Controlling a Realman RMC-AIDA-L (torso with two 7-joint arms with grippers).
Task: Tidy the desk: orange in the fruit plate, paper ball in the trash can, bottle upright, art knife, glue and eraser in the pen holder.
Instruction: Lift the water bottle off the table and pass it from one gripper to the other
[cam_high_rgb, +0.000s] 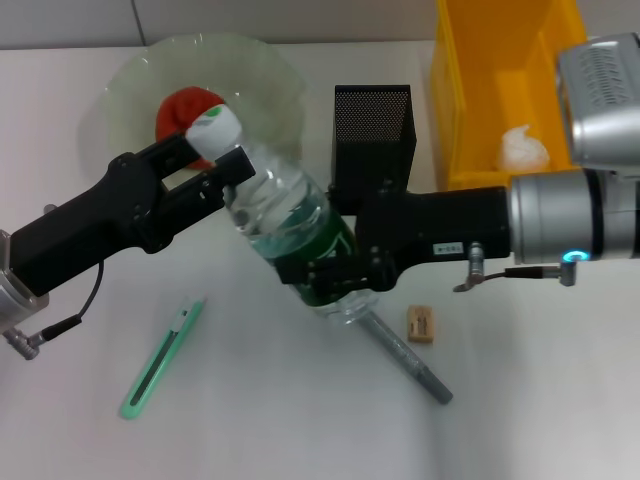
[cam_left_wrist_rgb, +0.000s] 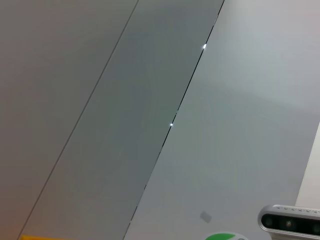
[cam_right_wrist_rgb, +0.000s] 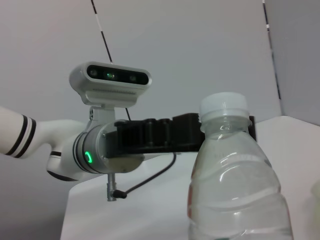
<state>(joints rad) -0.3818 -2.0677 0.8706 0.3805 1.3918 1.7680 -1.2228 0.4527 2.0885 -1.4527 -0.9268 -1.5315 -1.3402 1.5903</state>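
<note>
**A:** Where was the water bottle (cam_high_rgb: 285, 225)?

**B:** Tilted, just in front of the black mesh pen holder (cam_high_rgb: 372, 130), white cap toward the glass fruit plate (cam_high_rgb: 262, 75), base well above the table. Only the right gripper had it. The right gripper (cam_high_rgb: 335, 275) was clamped around the lower body at the green label, reaching in from the pen holder's right. The left gripper (cam_high_rgb: 222, 165) was still open around the neck just under the cap, its fingers on either side.

**A:** And the rest, going by the pen holder?

**B:** The orange (cam_high_rgb: 183, 110) lay in the fruit plate, left of the holder, partly hidden behind the cap. The yellow trash bin (cam_high_rgb: 470, 100) stood just right of the holder, with the paper ball (cam_high_rgb: 523, 148) inside. In front of the holder, beyond the bottle's base, a grey glue pen (cam_high_rgb: 410, 362) lay on the table with the eraser (cam_high_rgb: 421, 324) just beside it. The green art knife (cam_high_rgb: 160, 358) lay well to the front-left.

**A:** The wrist cameras?

**B:** The right one showed the bottle's cap and shoulder close up, with the left arm's gripper beside the neck. The left showed mostly wall panels.
</note>
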